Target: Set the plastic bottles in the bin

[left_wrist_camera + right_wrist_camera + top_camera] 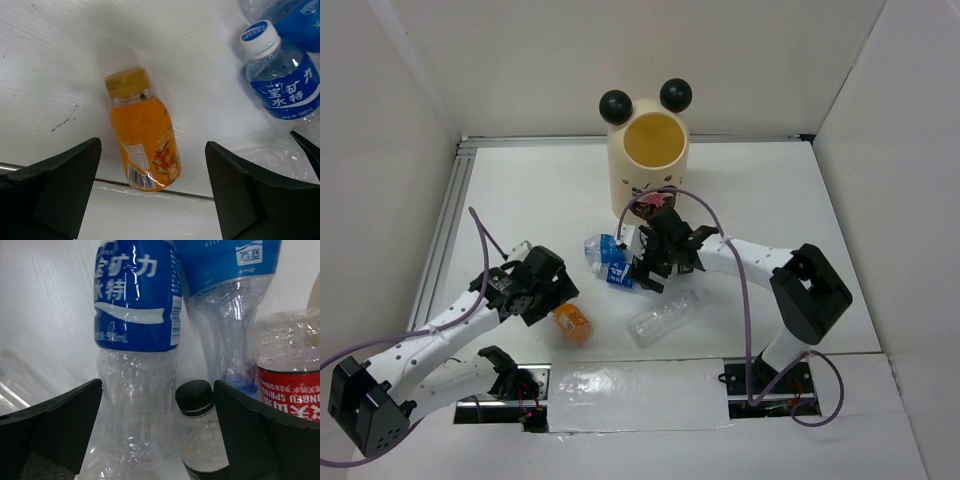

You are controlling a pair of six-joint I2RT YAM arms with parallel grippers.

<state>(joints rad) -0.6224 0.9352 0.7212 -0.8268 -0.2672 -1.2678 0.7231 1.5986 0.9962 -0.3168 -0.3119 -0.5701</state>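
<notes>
Left gripper (pixel 151 150) is gaping wide, holding nothing, hovering above the orange bottle (pixel 144 132), which is lying on its side on the table (pixel 520 200). Right gripper (pixel 157 385) is likewise standing released over the blue-labelled bottles (pixel 135 305) to the right, and the bin (pixel 647 165) is standing upright just beyond them
</notes>
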